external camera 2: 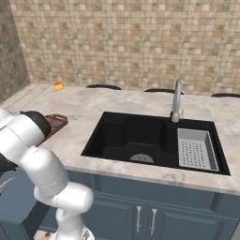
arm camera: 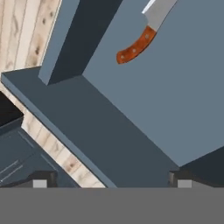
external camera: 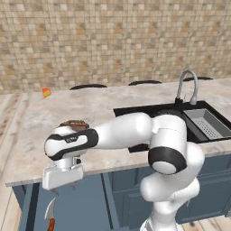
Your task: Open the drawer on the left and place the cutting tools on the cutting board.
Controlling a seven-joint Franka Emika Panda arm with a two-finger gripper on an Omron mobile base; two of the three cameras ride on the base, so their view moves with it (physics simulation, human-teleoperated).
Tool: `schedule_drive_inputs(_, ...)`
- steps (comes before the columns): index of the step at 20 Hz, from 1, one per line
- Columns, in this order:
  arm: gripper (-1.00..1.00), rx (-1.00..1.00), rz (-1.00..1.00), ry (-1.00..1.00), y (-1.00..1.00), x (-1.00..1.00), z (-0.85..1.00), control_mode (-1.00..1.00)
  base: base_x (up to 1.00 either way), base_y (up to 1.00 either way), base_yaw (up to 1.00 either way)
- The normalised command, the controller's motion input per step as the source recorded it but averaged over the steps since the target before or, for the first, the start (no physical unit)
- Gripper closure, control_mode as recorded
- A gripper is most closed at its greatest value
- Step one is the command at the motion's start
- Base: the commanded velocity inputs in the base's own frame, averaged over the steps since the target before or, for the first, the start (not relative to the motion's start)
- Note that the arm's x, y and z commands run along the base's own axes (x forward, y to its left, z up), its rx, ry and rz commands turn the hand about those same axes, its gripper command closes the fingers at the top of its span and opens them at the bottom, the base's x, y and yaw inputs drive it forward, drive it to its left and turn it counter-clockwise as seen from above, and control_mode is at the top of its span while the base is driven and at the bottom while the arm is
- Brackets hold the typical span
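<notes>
Your drawer [arm camera: 175,100] already stands pulled out below the table [external camera: 103,106] edge, so the opening step looks done; you are now on the pick-up of the next cutting tool. The gripper [external camera: 63,178] hangs just above the drawer with its jaws spread wide and nothing between them; in the hand view its two dark tips sit at the bottom, well apart. The knife [arm camera: 142,37] lies flat on the drawer floor, red-brown handle pointing toward the drawer's front wall, silver blade running off the top of the hand view; from the left base view you see the same knife [external camera: 50,214] below the gripper. The purple tool already lies on the cutting board. The cutting board [external camera 2: 55,123] rests on the table above the drawer, partly behind the arm. Next, I judge, you need to carry the gripper over the knife handle, turn the jaws across it, lower until the tips straddle it, then close; the handle lies low, so expect little clearance from the drawer floor.
</notes>
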Motion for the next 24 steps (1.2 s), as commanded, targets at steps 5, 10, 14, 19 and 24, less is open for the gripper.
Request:
schedule_drive_inputs(5, -1.0, -0.17, -0.01, 0.0, 0.2, -0.23, -0.18, -1.0, 0.0, 0.0, 0.0)
schedule_drive_inputs(10, -1.0, -0.05, 0.0, 0.0, 0.02, 0.0, -0.07, -1.0, 0.0, 0.0, 0.0)
schedule_drive_inputs(14, -1.0, -0.01, 0.0, 0.0, 0.0, 0.01, -0.11, -1.0, 0.0, 0.0, 0.0)
schedule_drive_inputs(19, -1.0, -0.05, -0.09, 0.0, -0.05, 0.0, -0.39, -1.0, 0.0, 0.0, 0.0)
schedule_drive_inputs(24, -1.0, -0.02, -0.2, 0.0, 0.0, 0.0, -0.29, -1.0, 0.0, 0.0, 0.0)
